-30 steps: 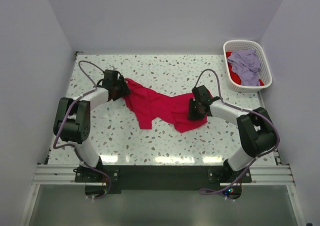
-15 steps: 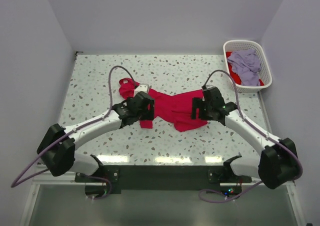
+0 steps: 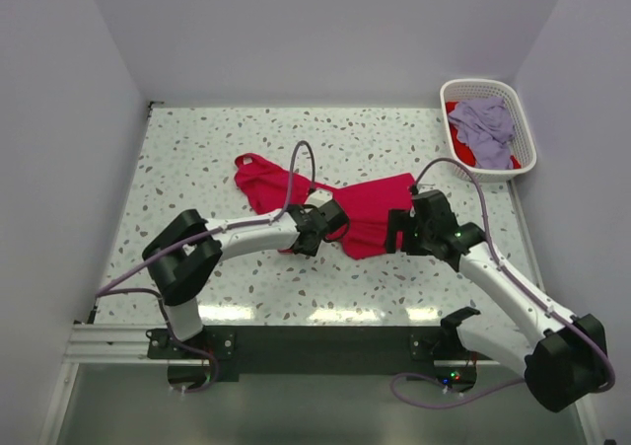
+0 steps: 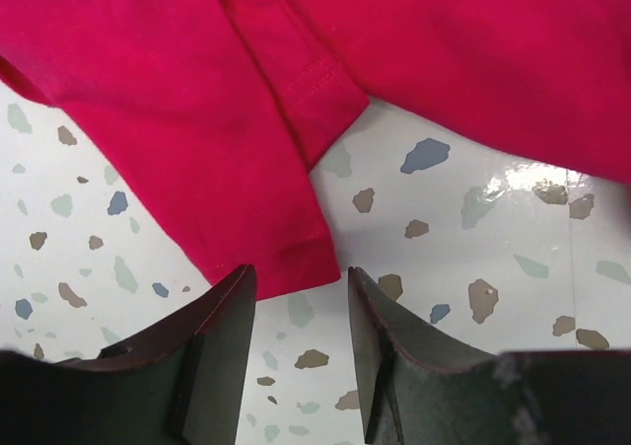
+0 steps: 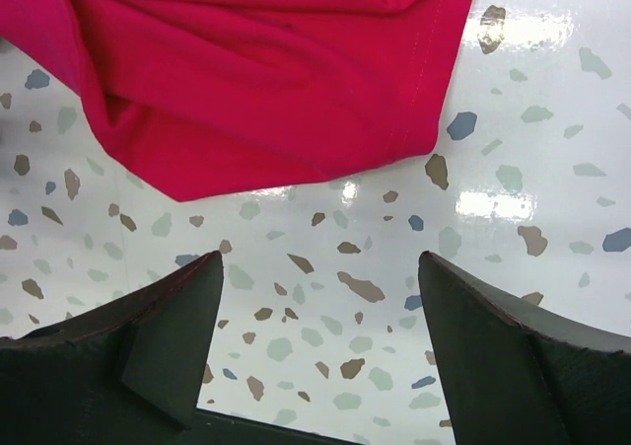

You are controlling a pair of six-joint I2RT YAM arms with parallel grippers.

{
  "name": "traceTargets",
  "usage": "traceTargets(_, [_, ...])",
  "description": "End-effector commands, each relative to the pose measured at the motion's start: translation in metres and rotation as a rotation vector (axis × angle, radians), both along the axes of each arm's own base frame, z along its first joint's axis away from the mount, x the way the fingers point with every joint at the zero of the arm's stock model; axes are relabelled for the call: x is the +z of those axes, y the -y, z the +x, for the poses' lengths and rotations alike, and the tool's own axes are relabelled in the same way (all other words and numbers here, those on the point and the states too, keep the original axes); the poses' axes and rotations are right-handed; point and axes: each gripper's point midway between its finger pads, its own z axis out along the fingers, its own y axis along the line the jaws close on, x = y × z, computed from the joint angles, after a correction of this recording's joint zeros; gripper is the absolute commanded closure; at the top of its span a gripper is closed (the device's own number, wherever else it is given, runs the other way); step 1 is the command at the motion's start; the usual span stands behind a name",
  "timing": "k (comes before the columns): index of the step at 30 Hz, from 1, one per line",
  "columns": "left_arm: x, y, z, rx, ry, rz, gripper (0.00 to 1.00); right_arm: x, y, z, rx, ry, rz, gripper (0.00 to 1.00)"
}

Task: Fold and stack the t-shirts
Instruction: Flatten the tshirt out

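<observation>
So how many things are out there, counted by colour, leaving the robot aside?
Red: 2, the spread red shirt and the buried red shirt, seemingly just one.
Lavender: 1, the lavender shirt.
White: 1, the basket.
Total: 4.

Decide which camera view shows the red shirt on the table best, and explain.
The top external view: it alone takes in nearly the whole red shirt, lying crumpled across the table. The left wrist view shows only a stitched hem corner close up. The right wrist view shows only a folded edge.
</observation>
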Motion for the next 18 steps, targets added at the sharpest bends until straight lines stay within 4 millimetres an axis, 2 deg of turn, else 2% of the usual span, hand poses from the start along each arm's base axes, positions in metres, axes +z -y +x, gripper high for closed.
traceTargets(1, [0.003, 0.012, 0.006, -0.020, -0.004, -0.019, 0.54, -0.001, 0.000, -0.006, -0.004, -0.007, 0.020, 0.16])
traceTargets(9, [-0.007, 0.014, 0.009, -0.019, -0.048, -0.053, 0.60, -0.003, -0.001, -0.009, -0.005, -0.005, 0.036, 0.16])
traceTargets(18, [-0.020, 0.015, 0.008, -0.019, -0.114, -0.138, 0.61, -0.007, -0.002, -0.011, -0.005, -0.009, 0.044, 0.16])
